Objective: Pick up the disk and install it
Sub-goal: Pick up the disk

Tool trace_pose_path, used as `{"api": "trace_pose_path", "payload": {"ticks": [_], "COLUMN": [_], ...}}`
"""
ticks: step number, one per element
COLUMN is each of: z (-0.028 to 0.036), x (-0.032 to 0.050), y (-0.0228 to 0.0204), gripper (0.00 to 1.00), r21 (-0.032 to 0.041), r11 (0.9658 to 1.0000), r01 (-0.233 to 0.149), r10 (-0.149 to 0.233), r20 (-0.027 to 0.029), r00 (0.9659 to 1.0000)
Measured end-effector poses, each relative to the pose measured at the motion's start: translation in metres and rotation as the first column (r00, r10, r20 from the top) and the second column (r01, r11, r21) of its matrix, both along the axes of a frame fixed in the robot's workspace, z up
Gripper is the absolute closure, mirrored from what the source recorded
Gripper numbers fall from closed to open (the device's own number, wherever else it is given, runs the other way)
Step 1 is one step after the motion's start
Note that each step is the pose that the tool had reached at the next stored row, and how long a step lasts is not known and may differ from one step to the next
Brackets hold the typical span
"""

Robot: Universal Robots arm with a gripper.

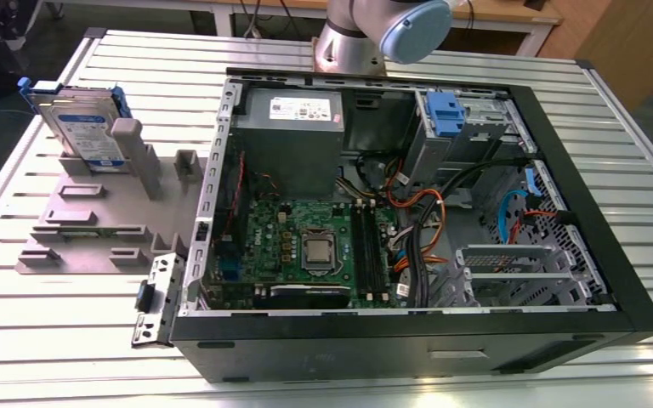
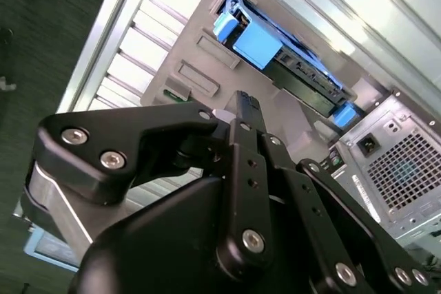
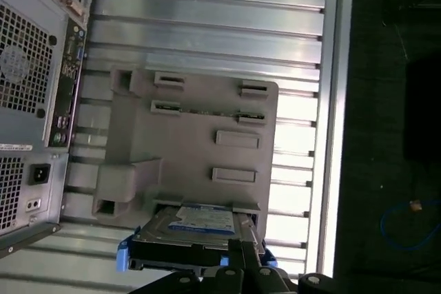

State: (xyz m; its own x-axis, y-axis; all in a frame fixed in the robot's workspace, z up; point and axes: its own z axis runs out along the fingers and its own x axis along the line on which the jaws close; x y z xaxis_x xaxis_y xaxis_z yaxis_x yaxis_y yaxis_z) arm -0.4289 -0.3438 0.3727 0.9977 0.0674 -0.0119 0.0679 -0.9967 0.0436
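Disk (image 1: 77, 123) standing in grey holder (image 1: 88, 212), slatted table (image 1: 65, 340); floor (image 3: 386, 135) seemingly dark

The tool (image 2: 244, 101) is matt black with shiny screw heads (image 2: 114, 161). Near it, the disk (image 3: 200, 235) shows silver metal, a paper label (image 3: 203, 219) and a glossy blue plastic bracket (image 3: 122, 256). The holder (image 3: 200, 142) is matt grey plastic, and the worktop (image 3: 207, 25) is ribbed brushed metal.
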Motion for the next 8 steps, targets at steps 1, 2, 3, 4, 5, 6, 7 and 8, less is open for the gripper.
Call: {"api": "trace_pose_path", "payload": {"ticks": [1, 2, 3, 4, 5, 6, 7, 8], "z": [-0.0001, -0.0001, -0.0001, -0.0002, -0.0003, -0.0004, -0.0005, -0.0005], "x": [0.0000, 0.0000, 0.0000, 0.0000, 0.0000, 0.0000, 0.0000, 0.0000], "y": [0.0000, 0.0000, 0.0000, 0.0000, 0.0000, 0.0000, 0.0000, 0.0000], "gripper": [0.89, 0.89, 0.89, 0.89, 0.89, 0.89, 0.89, 0.89], "r21": [-0.0003, -0.0007, -0.0010, -0.0013, -0.0015, -0.0017, -0.0020, -0.0022], "r11": [0.9998, 0.9994, 0.9985, 0.9974, 0.9958, 0.9940, 0.9919, 0.9894], "r01": [0.018, 0.036, 0.054, 0.072, 0.091, 0.109, 0.127, 0.145], "r10": [-0.018, -0.036, -0.054, -0.072, -0.091, -0.109, -0.127, -0.145], "r20": [0.0000, 0.0000, -0.0001, -0.0001, 0.0000, 0.0000, 0.0001, 0.0000], "r00": [0.9998, 0.9994, 0.9985, 0.9974, 0.9958, 0.9940, 0.9919, 0.9894]}}
